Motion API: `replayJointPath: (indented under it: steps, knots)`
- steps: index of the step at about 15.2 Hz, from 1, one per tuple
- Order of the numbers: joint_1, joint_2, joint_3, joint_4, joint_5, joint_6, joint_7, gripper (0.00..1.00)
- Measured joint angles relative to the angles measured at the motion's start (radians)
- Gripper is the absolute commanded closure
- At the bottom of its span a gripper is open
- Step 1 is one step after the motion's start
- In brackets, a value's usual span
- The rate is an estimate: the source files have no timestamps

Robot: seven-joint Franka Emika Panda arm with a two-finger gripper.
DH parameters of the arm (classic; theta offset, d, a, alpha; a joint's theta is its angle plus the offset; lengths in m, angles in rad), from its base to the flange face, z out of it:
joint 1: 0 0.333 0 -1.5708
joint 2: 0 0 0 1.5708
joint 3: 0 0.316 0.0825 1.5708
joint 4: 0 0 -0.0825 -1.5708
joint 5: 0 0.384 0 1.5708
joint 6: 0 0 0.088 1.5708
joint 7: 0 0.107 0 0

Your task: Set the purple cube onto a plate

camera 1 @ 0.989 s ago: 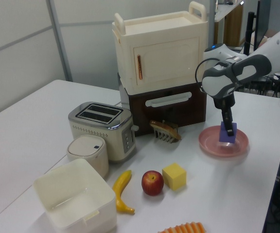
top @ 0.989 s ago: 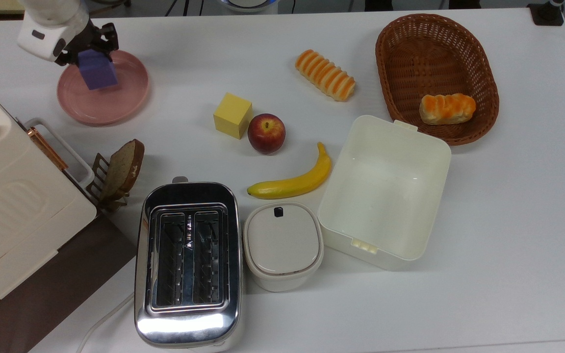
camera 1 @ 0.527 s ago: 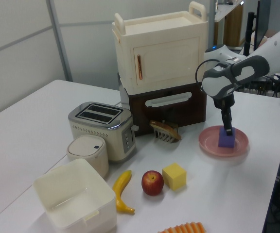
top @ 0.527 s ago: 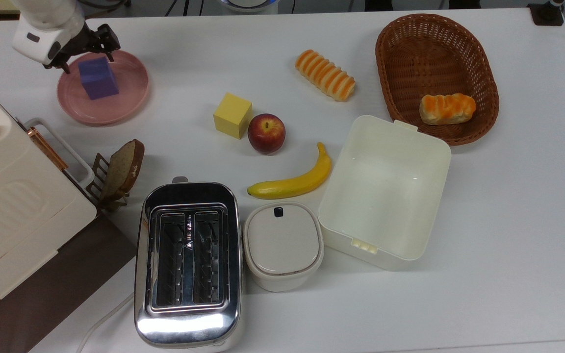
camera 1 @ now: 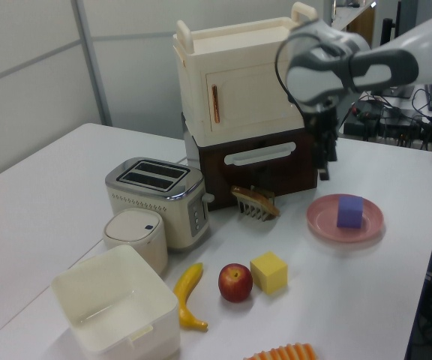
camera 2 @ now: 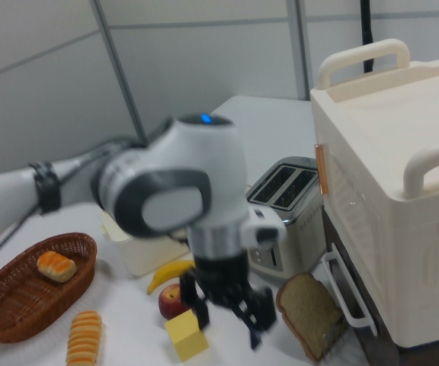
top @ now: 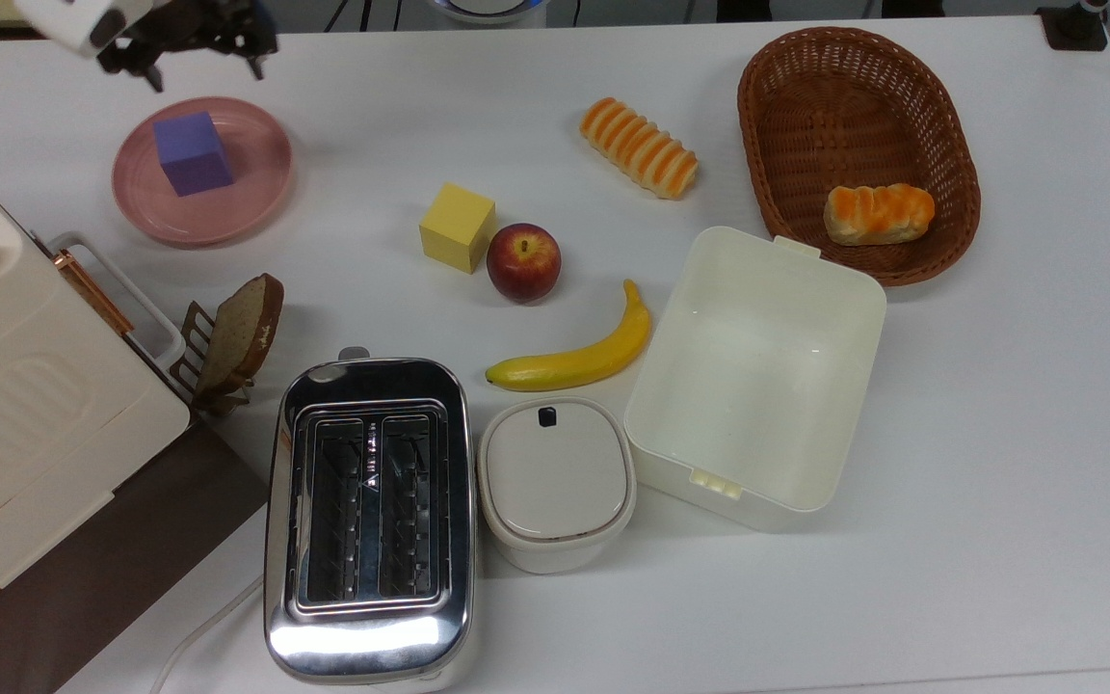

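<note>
The purple cube [top: 193,153] rests flat on the pale pink plate [top: 249,193] at the top view's upper left, with nothing touching it. My gripper [top: 204,60] hovers open and empty above the plate's far edge, its fingers spread wide. In the left view the purple cube [camera 1: 349,211] stands on the plate [camera 1: 319,220], and the gripper [camera 1: 325,163] hangs well above and to the left view's left of it. In the right view the gripper [camera 2: 229,323] is open with nothing between its fingers.
A yellow cube [top: 457,227], an apple [top: 523,262] and a banana [top: 579,357] lie mid-table. A bread slice in a rack [top: 242,328] and a cream cabinet [top: 25,424] stand near the plate. Further off are a toaster [top: 369,516], a cream box [top: 757,376] and a wicker basket [top: 960,154].
The gripper opened and let go of the purple cube, which now sits on the plate. The gripper then rose and drew away toward the top view's upper edge.
</note>
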State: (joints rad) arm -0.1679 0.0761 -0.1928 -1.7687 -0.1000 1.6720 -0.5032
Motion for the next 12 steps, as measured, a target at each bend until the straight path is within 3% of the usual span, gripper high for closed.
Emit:
replayJointPath:
  steps: [2, 7, 12]
  knots:
    - [0.059, -0.006, 0.003, 0.051, 0.014, -0.056, 0.105, 0.00]
    - [0.226, -0.007, 0.007, 0.067, 0.013, -0.066, 0.421, 0.00]
    - [0.249, -0.010, 0.005, 0.138, 0.021, -0.070, 0.470, 0.00]
